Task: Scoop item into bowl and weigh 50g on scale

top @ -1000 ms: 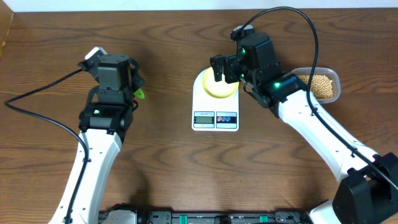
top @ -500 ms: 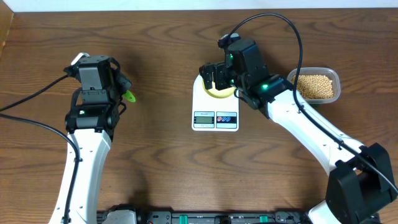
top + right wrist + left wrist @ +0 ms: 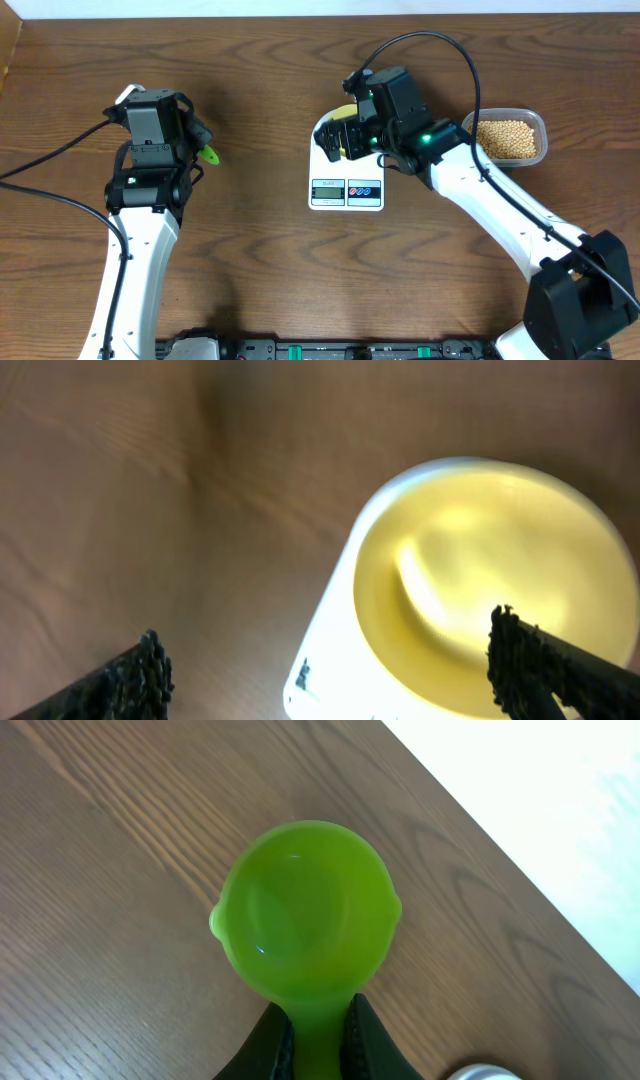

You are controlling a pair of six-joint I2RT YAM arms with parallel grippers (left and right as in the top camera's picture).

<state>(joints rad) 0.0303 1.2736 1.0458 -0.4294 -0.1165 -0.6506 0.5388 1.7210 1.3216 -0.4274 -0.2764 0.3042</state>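
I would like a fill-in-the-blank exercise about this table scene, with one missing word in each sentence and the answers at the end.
1. The left pincer is shut on the handle of an empty green ____.
2. The yellow bowl stands on the white ____.
3. The right pincer, near the bowl, is ____.
4. The beans lie in the clear ____, not in the bowl.
Missing words: scoop; scale; open; container.

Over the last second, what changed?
The left gripper, shut on the scoop, shifted left, away from the scale. The right gripper, open and holding nothing, slid left over the bowl. The bowl, scale and beans stayed put.
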